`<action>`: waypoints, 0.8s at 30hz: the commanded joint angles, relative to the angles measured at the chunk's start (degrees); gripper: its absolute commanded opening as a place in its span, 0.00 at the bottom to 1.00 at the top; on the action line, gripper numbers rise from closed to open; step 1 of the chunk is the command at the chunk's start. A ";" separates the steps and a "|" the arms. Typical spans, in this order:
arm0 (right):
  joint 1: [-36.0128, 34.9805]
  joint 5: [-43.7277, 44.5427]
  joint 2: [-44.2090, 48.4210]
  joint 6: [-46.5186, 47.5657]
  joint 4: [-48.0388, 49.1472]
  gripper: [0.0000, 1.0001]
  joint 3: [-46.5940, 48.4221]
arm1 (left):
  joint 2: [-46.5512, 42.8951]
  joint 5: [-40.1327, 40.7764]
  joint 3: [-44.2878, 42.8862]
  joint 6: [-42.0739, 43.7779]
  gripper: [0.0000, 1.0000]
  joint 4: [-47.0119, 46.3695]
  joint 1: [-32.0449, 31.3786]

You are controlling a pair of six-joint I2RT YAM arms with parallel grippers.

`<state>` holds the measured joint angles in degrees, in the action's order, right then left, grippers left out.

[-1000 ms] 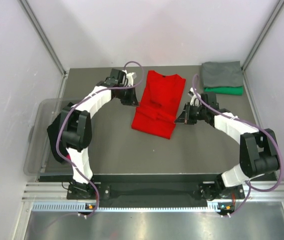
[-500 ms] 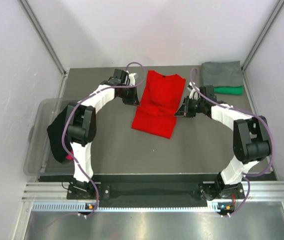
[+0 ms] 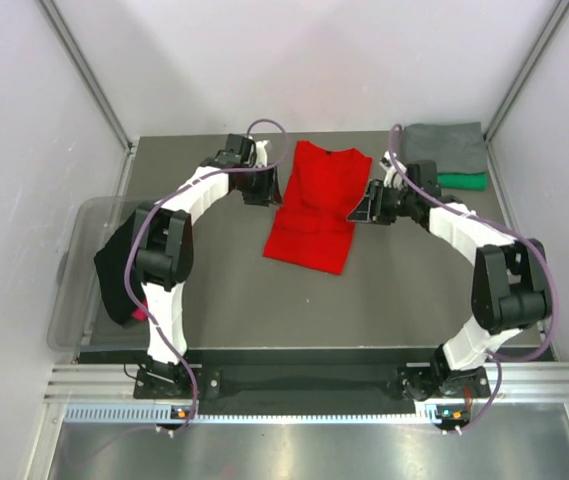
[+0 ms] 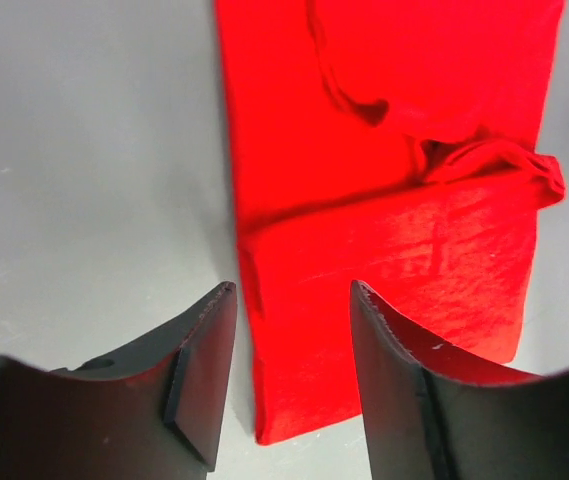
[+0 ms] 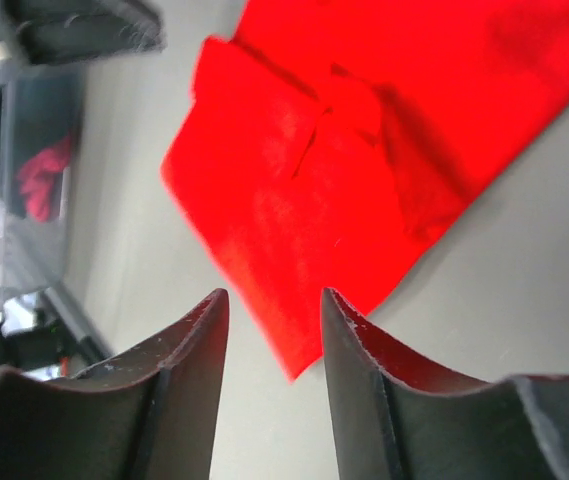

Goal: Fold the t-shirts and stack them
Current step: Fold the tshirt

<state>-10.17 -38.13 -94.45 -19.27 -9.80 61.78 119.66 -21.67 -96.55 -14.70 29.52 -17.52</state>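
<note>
Your left arm is reaching far across the desk (image 3: pixel 244 300) and curving rightward. The left gripper (image 3: pixel 264 190) is hovering just beside the left edge of the red t-shirt (image 3: pixel 314 210), its jaws standing wide with nothing between them. Your right arm is mirroring that, bending leftward. The right gripper (image 3: pixel 364 213) is hovering higher by the shirt's right edge, jaws parted more narrowly and holding nothing. The red t-shirt is lying flat mid-desk, sides folded inward into a long strip, collar toward the far edge. In the far right corner a folded grey t-shirt (image 3: pixel 444 147) is resting on a green t-shirt (image 3: pixel 464 181). A black t-shirt (image 3: pixel 114 270) is lying inside the tub (image 3: pixel 74 290) at the left.
</note>
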 commanded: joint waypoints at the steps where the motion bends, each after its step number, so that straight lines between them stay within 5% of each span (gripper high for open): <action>1: 0.77 -4.31 8.13 -2.59 -0.93 0.44 -6.10 | -4.51 0.32 0.12 -0.33 0.56 1.93 1.96; 7: -1.60 -4.41 11.93 -12.88 7.32 0.56 -21.77 | -8.47 -7.06 9.17 0.72 0.57 10.82 4.25; 15: -4.15 -5.11 4.64 -17.64 9.36 0.56 -20.38 | -9.09 -13.13 20.08 -3.05 0.64 9.42 4.33; 24: -6.26 -4.32 -0.11 -20.11 13.58 0.55 -19.68 | -4.79 -14.63 19.92 -5.25 0.62 8.89 4.33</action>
<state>-15.99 -41.93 -93.67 -38.06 0.19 39.53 113.27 -33.98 -75.85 -18.57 39.11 -13.21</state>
